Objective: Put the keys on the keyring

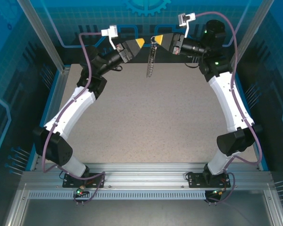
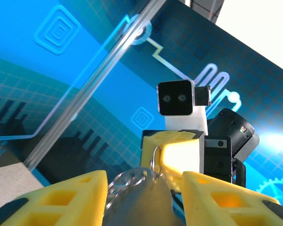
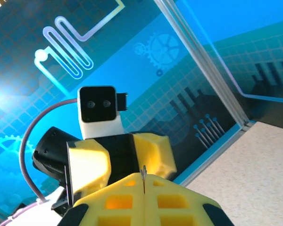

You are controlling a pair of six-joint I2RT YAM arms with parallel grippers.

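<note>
The keyring (image 1: 151,61) hangs as a dark grey strip with silvery links above the far end of the table, held up at its top. My right gripper (image 1: 157,38) is shut on the keyring's thin metal ring (image 3: 144,172), whose edge sticks out between the closed yellow pads. In the left wrist view that ring (image 2: 154,162) is pinched in the right gripper (image 2: 158,156), with the grey body (image 2: 146,205) and silvery ring cluster (image 2: 127,181) below it. My left gripper (image 2: 144,178) stands open, its fingertips just short of the keyring. The keys are out of view.
The speckled table top (image 1: 146,122) lies well below both raised grippers. Blue printed panels and an aluminium frame post (image 1: 42,35) close in the back and sides. The left gripper (image 3: 125,155) faces the right one at close range.
</note>
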